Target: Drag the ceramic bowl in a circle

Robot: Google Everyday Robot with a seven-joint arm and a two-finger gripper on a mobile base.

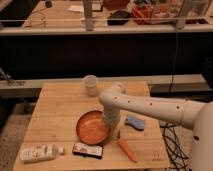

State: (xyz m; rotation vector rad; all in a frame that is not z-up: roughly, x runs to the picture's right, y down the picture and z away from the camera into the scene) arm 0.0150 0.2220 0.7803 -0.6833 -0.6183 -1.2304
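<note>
The ceramic bowl [91, 127] is round, shallow and orange with a darker rim. It sits on the wooden table [55, 110], a little front of centre. My white arm reaches in from the right, bends above the table and comes down at the bowl's right edge. The gripper [109, 129] is at that right rim, touching or just inside it. Its tip is hidden by the wrist and the bowl's wall.
A whitish translucent cup [90, 84] stands behind the bowl. A blue sponge [134, 121] lies right of the gripper, an orange carrot [127, 150] in front of it. A dark packet [87, 149] and a white bottle [39, 152] lie along the front edge.
</note>
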